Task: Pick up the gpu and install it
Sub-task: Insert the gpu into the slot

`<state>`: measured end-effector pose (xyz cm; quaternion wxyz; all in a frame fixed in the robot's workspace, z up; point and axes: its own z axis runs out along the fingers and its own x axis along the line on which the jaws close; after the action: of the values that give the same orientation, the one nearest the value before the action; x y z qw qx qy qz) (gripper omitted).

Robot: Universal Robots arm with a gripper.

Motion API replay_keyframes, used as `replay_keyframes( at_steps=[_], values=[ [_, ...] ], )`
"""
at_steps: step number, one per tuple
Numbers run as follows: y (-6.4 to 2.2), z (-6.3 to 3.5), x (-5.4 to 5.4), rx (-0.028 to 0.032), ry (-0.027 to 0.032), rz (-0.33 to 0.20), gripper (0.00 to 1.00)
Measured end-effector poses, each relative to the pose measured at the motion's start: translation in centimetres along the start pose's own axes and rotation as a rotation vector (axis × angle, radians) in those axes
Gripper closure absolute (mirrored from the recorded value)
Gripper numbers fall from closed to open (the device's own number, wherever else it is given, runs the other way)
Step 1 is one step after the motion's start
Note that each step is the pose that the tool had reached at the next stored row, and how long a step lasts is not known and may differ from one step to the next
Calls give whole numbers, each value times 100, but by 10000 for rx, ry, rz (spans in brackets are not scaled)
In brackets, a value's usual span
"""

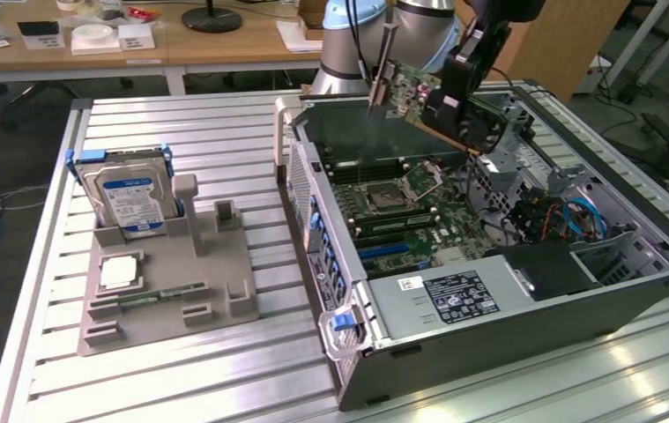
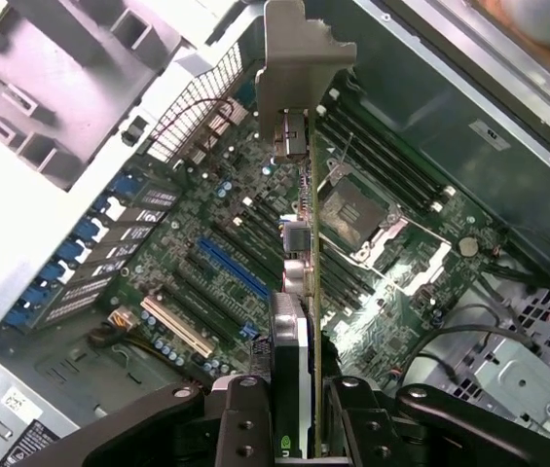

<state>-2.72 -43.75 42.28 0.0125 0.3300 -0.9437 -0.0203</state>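
Carrying the gpu (image 1: 408, 88) over the open case (image 1: 523, 308): pick is done, install isn't. We're in the transport/align step.

Tool state: gripper (image 2: 294, 409) is partly closed and clamped across the thickness of the card, one finger on each face. Grip looks square in the wrist view, with the card edge-on between the pads.

Card position: up in the air at the far end of the case, above the rim, well clear of the motherboard (image 2: 216, 224). In the exterior view it hangs tilted, green board face towards the exterior view's left. The silver end bracket (image 2: 299, 58) is at the end away from the gripper. Nothing is seated and nothing touches.

Under it: blue slot (image 2: 228, 268) and its neighbours, with the CPU socket (image 2: 352, 209) just beside the card's line. Can't tell yet which slot the edge is lined up with.

My read on what seating calls for:
- card levelled, connector edge parallel to the target slot
- bracket end matched to the case's rear wall opening
- straight push down, no twist, or the edge rides the slot lip
- clearance from the socket and the loose cables on the exterior view's right

Parts holder (image 1: 169, 291) at the exterior view's left has the hard drive (image 1: 134, 198) standing in it.
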Motion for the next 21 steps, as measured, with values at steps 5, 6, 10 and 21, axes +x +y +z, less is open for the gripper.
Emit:
replay_keyframes(
  at_steps=[5, 6, 10, 21],
  values=[
    [-2, 0, 2, 4, 18, -385, 72],
    [-3, 0, 2, 5, 22, -468, 72],
    [-5, 0, 4, 8, 36, -784, 72],
    [-9, 0, 7, 17, 78, -1665, 72]
  ],
)
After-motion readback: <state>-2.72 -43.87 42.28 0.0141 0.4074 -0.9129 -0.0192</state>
